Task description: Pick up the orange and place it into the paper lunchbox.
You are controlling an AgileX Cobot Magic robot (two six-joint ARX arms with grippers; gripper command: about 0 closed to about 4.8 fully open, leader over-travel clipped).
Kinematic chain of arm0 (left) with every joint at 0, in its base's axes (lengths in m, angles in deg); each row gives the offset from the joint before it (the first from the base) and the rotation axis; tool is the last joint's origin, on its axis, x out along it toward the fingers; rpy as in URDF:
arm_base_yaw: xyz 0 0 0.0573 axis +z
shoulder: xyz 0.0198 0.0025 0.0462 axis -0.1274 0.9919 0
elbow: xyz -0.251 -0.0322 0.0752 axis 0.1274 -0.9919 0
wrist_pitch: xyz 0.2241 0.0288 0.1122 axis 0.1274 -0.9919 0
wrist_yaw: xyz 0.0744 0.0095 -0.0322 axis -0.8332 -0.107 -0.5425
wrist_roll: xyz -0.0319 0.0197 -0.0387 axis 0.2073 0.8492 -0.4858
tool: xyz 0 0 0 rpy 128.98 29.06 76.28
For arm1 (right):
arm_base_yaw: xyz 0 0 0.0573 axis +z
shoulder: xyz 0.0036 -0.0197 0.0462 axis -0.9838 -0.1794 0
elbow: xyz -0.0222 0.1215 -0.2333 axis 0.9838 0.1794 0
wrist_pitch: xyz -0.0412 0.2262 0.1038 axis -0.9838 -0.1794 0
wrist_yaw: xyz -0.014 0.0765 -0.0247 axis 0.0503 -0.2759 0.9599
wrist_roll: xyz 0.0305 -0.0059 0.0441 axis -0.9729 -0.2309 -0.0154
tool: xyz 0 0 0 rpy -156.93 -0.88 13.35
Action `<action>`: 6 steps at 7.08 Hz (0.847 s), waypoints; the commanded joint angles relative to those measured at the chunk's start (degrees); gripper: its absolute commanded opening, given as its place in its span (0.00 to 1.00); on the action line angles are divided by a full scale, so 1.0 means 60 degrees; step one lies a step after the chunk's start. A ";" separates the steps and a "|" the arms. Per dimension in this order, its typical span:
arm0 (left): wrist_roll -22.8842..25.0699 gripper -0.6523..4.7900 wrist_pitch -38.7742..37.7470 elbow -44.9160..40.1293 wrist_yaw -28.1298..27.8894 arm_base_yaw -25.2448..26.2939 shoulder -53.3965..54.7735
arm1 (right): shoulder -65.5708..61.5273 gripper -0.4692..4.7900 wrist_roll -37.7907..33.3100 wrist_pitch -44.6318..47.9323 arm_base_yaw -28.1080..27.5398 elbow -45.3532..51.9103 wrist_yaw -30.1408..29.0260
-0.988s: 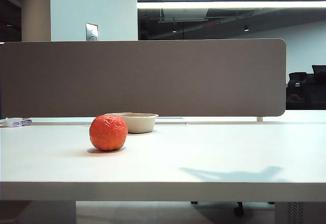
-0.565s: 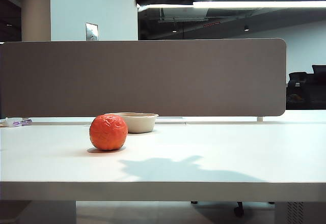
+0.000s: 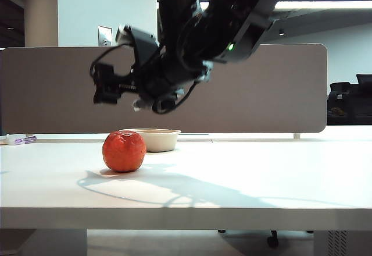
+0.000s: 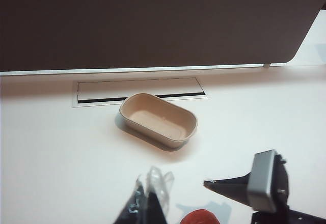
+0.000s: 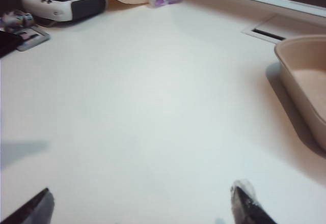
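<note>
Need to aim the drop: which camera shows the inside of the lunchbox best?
Left wrist view: the whole lunchbox shows from above, empty. Right wrist view shows one cropped end; the exterior view only its side wall behind the orange.

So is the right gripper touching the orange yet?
Apart. The exterior view shows the right gripper hanging above the orange with the grey divider visible between them, jaws open.

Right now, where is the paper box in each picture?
Exterior view: the paper lunchbox sits just behind the orange, left of centre.
Left wrist view: the lunchbox is in the middle, empty.
Right wrist view: only part of the lunchbox shows, cut off at the picture's edge.
Shared landmark: the slot in the table beside the lunchbox, also seen at.
</note>
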 commanded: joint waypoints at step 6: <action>0.0036 0.11 0.0102 0.0047 0.0284 0.0007 -0.0022 | -0.0820 0.47 -0.0743 -0.0237 -0.0033 -0.0138 0.0860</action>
